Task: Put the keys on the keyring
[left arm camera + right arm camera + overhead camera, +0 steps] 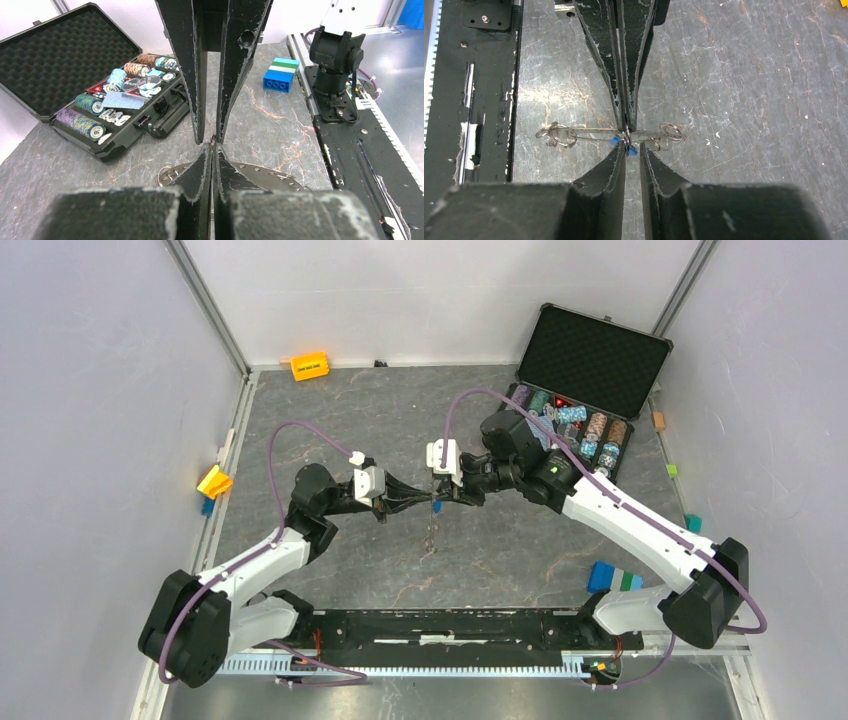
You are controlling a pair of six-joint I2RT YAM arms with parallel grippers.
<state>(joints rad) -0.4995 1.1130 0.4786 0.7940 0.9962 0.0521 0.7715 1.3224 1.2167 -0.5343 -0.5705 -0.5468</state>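
The small silvery key with a blue plastic head [616,142] is up in the air over the middle of the grey stone-look tabletop [500,540]. It sits right at the thin wire of the big round metal keyring [267,173], which is also off the tabletop.

I think the key is very light, flat and slippery, so it could twist or pop out. The best place to hold it looks like the flat sides of the blue head. The keyring looks light and bendy. It may wobble and swing, so it needs a firm pinch on the wire close to the key.

The left gripper [212,146] is pinched tight, and its tips seem to hold the keyring's wire. The right gripper [632,148] has its two fingers a little apart, with the blue head between the tips. I cannot tell if they squeeze it.

Both arms reach in from the near corners with bent elbows, the left wrist level and the right one tilted down. Their fingers point at each other, tip to tip.

A black case of poker chips [590,360] lies open at the far right corner.
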